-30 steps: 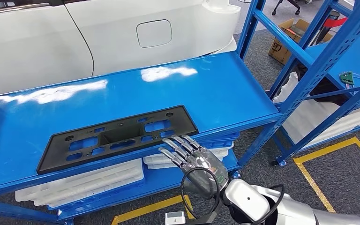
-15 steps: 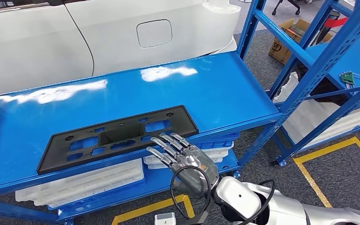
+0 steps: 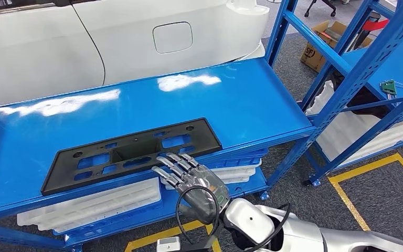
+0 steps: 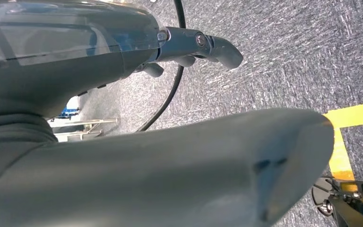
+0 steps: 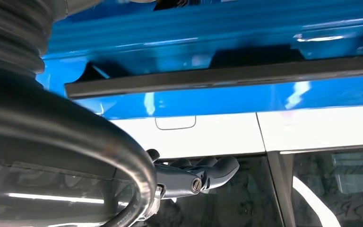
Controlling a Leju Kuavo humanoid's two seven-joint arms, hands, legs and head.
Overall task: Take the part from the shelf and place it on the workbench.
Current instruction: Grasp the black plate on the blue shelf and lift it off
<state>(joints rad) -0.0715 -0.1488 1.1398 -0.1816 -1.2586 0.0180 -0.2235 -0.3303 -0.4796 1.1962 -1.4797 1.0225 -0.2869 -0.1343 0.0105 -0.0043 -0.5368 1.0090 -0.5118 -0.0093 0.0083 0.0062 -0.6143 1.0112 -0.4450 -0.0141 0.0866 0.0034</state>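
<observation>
One black part [image 3: 131, 152] lies on the blue shelf [image 3: 252, 105]; my right hand [image 3: 191, 176], fingers spread and empty, reaches its front edge, grasp next.

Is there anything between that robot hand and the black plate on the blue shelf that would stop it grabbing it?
Nothing visible does. The right hand is at the front edge of the blue shelf, its fingers spread, reaching the near edge of the black part. The part lies flat and alone on the shelf top.
</observation>
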